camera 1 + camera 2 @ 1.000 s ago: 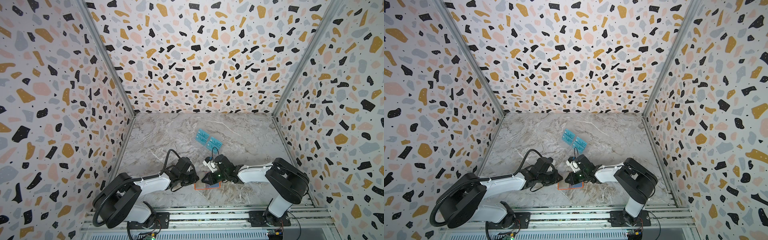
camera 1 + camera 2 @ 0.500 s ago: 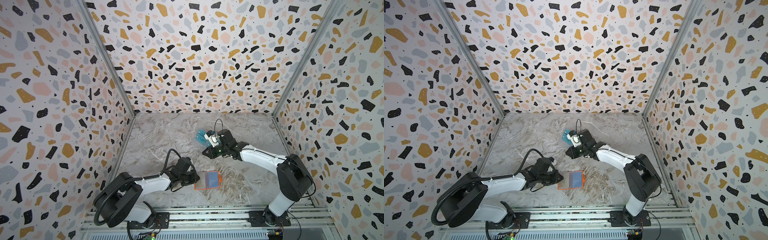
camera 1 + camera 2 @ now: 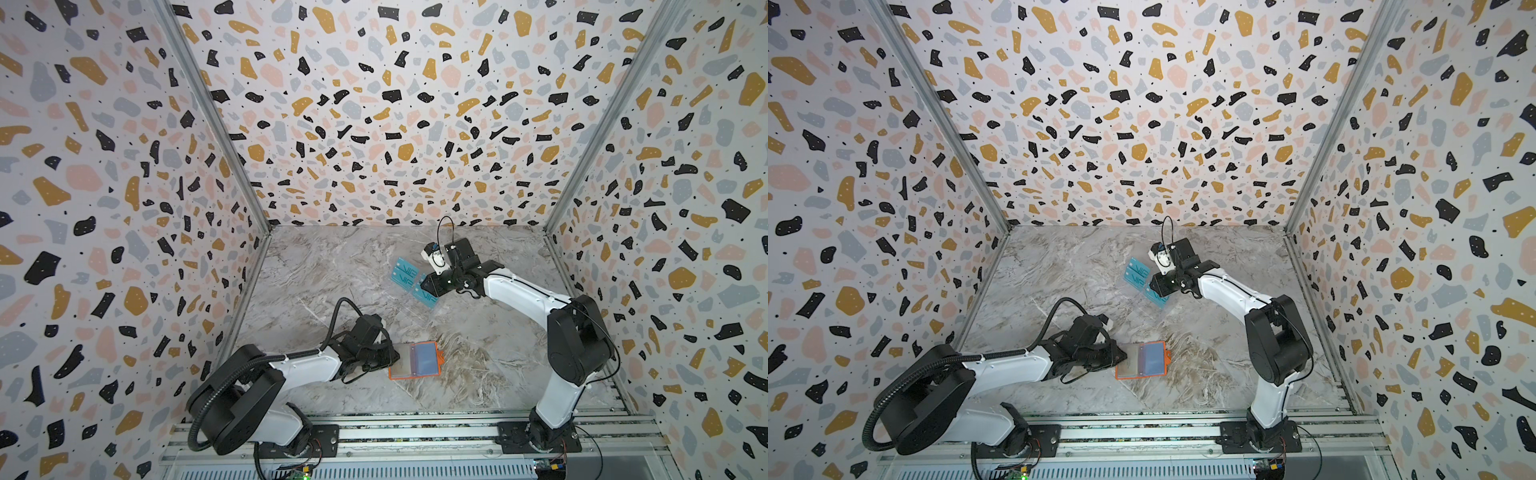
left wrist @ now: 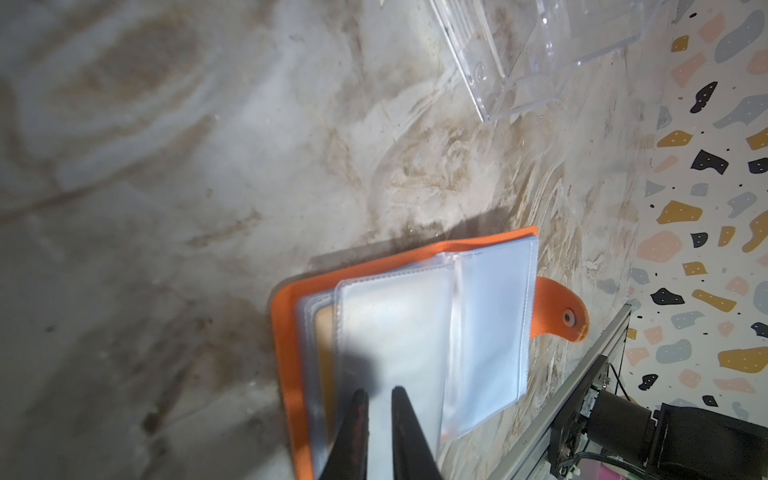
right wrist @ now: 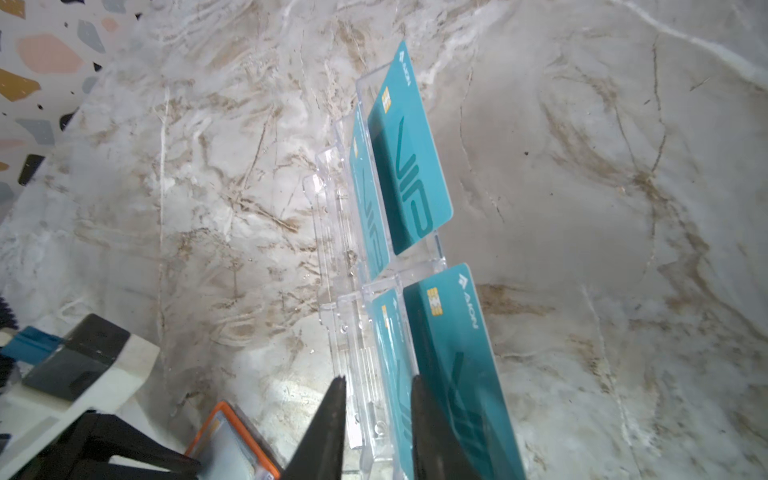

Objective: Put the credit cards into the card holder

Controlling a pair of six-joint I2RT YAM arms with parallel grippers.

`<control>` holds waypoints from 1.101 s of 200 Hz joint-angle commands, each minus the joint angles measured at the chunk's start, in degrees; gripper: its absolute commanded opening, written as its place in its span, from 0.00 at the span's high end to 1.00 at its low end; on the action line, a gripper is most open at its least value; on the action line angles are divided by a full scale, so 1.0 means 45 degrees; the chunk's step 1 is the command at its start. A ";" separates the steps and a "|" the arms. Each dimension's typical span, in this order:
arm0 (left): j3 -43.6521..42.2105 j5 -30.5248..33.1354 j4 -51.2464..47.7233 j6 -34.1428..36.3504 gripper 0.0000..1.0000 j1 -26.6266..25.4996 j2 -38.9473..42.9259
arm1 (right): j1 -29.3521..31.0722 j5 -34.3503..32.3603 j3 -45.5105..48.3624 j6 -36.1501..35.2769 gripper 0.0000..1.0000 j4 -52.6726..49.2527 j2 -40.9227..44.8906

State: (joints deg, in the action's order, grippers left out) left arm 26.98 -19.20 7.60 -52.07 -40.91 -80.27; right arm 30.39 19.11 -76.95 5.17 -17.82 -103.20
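Note:
The orange card holder (image 3: 415,360) (image 3: 1144,360) lies open near the front, with a blue card showing in its right sleeve. My left gripper (image 3: 395,358) (image 4: 379,390) sits at its left edge, jaws nearly together on a clear sleeve (image 4: 399,324); a gold card edge (image 4: 324,332) shows under the sleeves. Several teal "VIP" credit cards (image 3: 405,272) (image 5: 409,166) stand in a clear stand farther back. My right gripper (image 3: 424,286) (image 5: 378,378) is open over the stand's near end, one finger beside a teal card (image 5: 461,353), nothing gripped.
The clear acrylic tiered stand (image 5: 345,291) (image 4: 519,62) sits mid-floor toward the back. Patterned walls enclose three sides, and an aluminium rail (image 3: 415,432) with both arm bases runs along the front. The holder's orange snap tab (image 4: 561,311) points to the right.
My right gripper left the card holder, moved back to the clear stand and opened its jaws. The left gripper stayed put on the holder.

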 commanded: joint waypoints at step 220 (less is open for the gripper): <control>-0.0039 0.0162 -0.1317 0.0654 0.82 0.0089 -0.0051 | 0.0508 -0.0699 -0.1729 -0.1757 0.88 -0.1939 -0.1266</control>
State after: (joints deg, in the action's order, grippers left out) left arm 27.14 -19.20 7.27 -50.11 -40.82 -80.25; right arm 32.69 16.16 -82.78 -1.80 -24.51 -108.84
